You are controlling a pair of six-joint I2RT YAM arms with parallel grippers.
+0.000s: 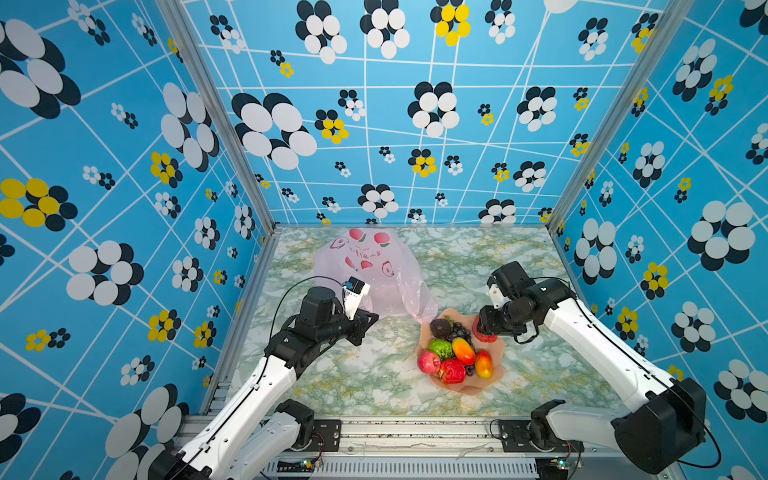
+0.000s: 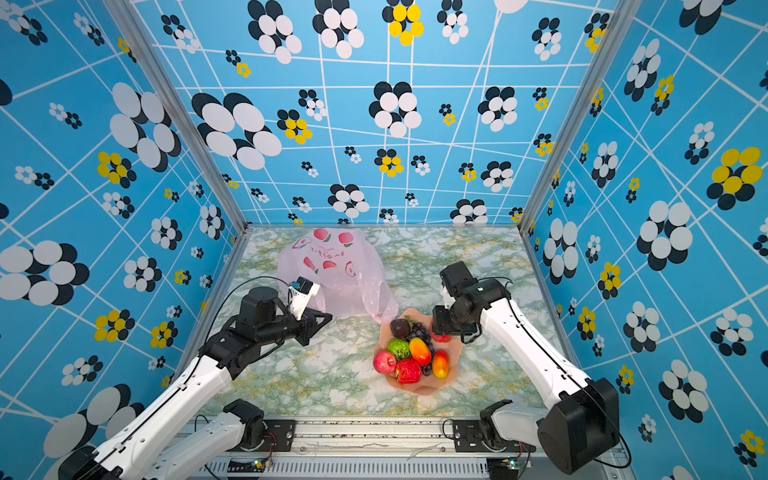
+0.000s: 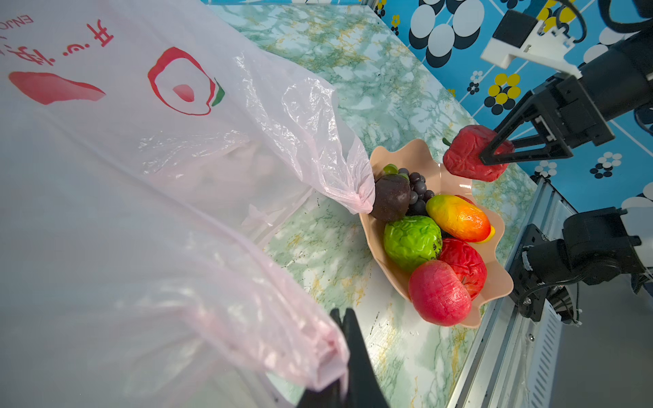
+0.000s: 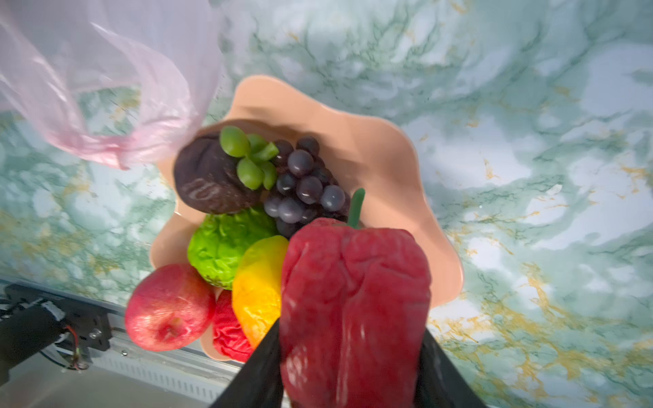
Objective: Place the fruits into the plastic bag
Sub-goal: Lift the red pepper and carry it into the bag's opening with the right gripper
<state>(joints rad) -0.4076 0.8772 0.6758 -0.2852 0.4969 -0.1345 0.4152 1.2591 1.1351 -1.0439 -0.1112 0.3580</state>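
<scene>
Looking over the green marbled bench [image 1: 374, 386], I see the thin pink plastic bag [image 1: 376, 270] slumped at the back, its handle pinched in my closed left pincer [image 3: 343, 319]. The peach scalloped bowl [image 1: 469, 388] holds the other toy fruits [image 1: 453, 353]; my right pincer [image 3: 494, 155] grips a red bell pepper above its rim. That limp mouth may sag and deflect the drop.

1 red bell pepper; 1 red fruit; 2 mangoes [image 1: 463, 350] [image 1: 483, 363]; 1 apple [image 3: 440, 293]; 1 green fruit [image 3: 411, 242]; 1 grape bunch [image 3: 417, 190]; 1 brown piece [image 3: 390, 197]; 1 bowl [image 3: 494, 279]; 1 bag [image 3: 141, 176]
</scene>
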